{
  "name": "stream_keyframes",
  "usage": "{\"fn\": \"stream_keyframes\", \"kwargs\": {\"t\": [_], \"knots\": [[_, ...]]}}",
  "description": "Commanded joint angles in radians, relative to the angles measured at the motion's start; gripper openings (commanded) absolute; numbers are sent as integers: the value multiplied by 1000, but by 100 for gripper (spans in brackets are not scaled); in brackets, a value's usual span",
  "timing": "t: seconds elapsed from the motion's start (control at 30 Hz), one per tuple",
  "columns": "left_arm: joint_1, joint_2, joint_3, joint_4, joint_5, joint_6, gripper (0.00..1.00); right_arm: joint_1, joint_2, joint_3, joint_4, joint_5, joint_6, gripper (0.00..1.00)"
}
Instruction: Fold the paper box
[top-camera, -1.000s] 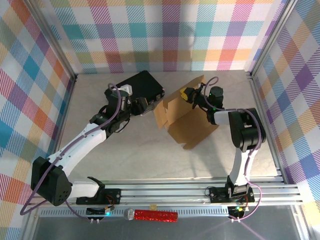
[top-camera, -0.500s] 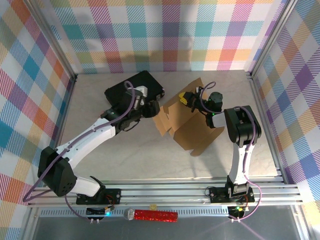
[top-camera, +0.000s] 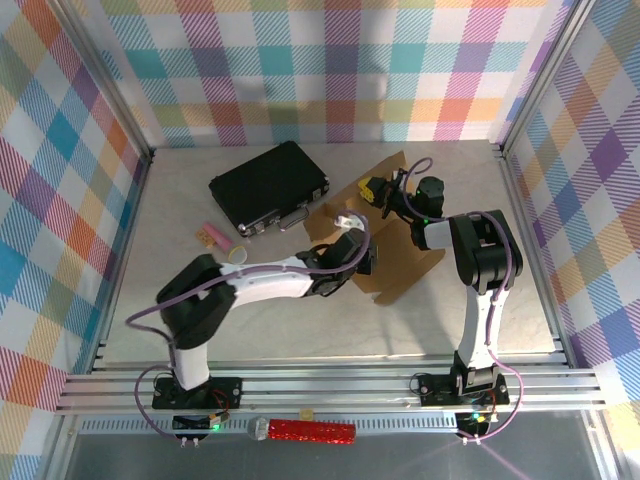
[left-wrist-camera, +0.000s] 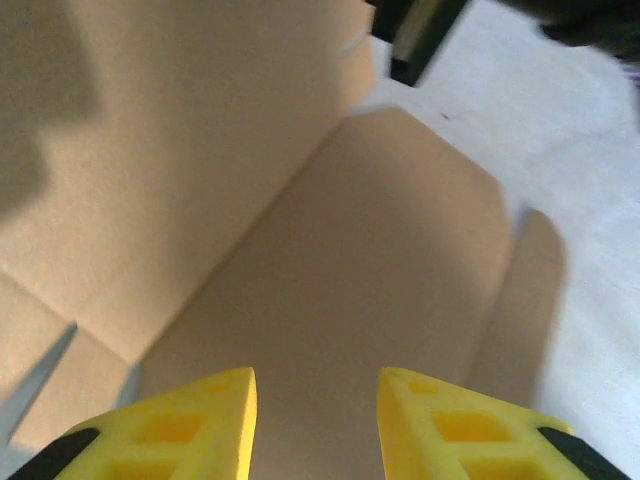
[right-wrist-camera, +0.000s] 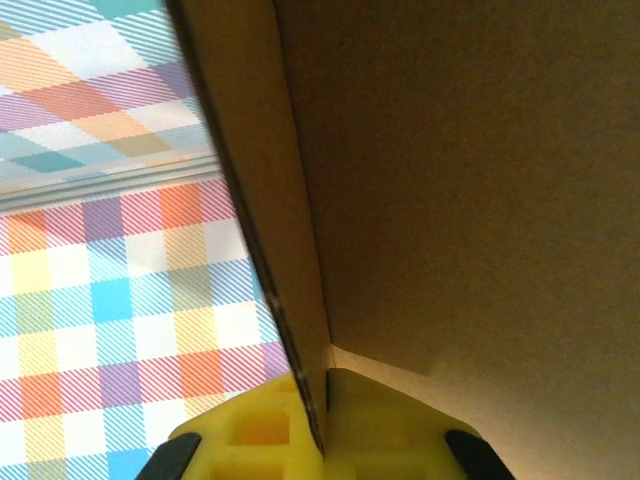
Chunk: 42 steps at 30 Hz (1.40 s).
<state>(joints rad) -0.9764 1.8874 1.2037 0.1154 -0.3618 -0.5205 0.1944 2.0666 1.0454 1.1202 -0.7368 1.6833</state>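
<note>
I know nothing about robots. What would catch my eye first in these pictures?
The brown paper box, half unfolded right of centre, is worked from both sides: the right tool pinches one cardboard wall, while the left tool hovers open over a flap. Next come the black case beyond it to the left, and the bright checked walls all round.

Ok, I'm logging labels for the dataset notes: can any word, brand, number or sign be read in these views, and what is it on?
No text can be read.
The plain brown cardboard box: no print on the faces that show.
The black hard case with a metal handle: no legible label or brand.
The red glittery tube on the front rail: too small to tell whether it has any lettering.
</note>
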Motion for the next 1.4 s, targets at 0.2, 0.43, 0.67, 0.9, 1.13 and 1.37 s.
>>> {"fn": "stream_keyframes", "kwargs": {"t": [0.2,0.43,0.67,0.9,1.13,1.37], "knots": [[56,181,156,192,-159,21,34,-6,1,47,-68,-6,48,0],[115,294,296,7,-103,-79,34,-5,4,44,-58,-9,68,0],[153,397,466,-286,-38,-166,32,-4,16,43,-31,7,93,0],[172,453,553,-422,-24,-178,32,2,29,71,-28,28,113,0],[175,490,578,-485,19,-219,31,5,27,95,-33,43,123,0],[193,503,562,-496,44,-264,31,5,24,100,-28,47,135,0]]}}
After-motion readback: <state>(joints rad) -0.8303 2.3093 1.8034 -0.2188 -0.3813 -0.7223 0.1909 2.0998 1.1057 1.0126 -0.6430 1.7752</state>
